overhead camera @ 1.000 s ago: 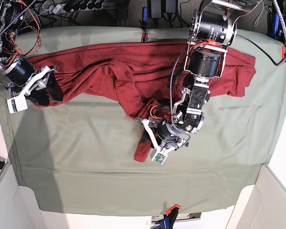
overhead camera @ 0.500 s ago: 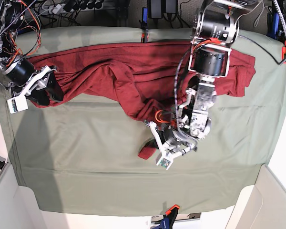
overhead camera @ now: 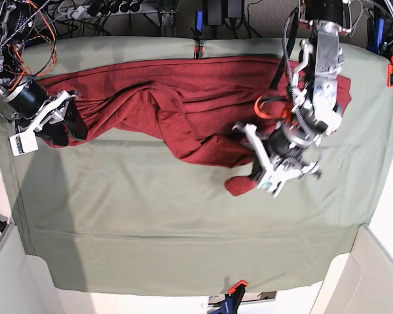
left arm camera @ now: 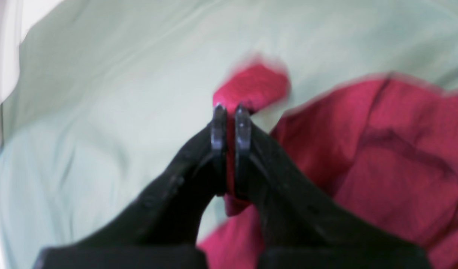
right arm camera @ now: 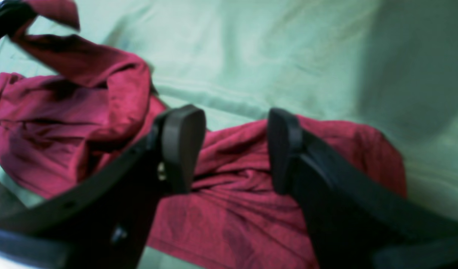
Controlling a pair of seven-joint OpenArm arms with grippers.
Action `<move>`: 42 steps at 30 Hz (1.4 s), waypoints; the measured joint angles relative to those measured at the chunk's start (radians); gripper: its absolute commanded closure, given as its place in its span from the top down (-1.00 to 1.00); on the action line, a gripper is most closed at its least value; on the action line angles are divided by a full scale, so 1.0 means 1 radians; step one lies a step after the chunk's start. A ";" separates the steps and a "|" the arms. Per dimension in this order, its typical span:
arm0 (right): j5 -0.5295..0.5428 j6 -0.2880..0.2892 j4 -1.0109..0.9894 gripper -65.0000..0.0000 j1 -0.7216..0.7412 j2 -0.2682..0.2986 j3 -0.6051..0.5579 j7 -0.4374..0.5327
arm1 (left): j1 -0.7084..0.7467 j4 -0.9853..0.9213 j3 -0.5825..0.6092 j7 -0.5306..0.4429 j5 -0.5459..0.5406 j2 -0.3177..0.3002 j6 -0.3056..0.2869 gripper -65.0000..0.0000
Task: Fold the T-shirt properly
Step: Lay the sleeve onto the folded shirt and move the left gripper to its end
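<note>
Left wrist view is showing the left gripper (left arm camera: 229, 112) pinching a fold of the T-shirt (left arm camera: 382, 149) between nearly closed jaws, red cloth sticking out past the tips over the green table cloth (left arm camera: 101, 112). In the right wrist view, the right gripper (right arm camera: 232, 149) is standing wide, holding nothing, fabric lying beneath. Farther off, in the base view, the shirt is stretching across the upper half of the frame, left edge to right.
</note>
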 measured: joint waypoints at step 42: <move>0.001 0.000 0.000 -0.05 0.001 0.001 0.000 0.013 | 0.452 0.069 -0.324 -0.027 0.007 -0.044 0.069 0.04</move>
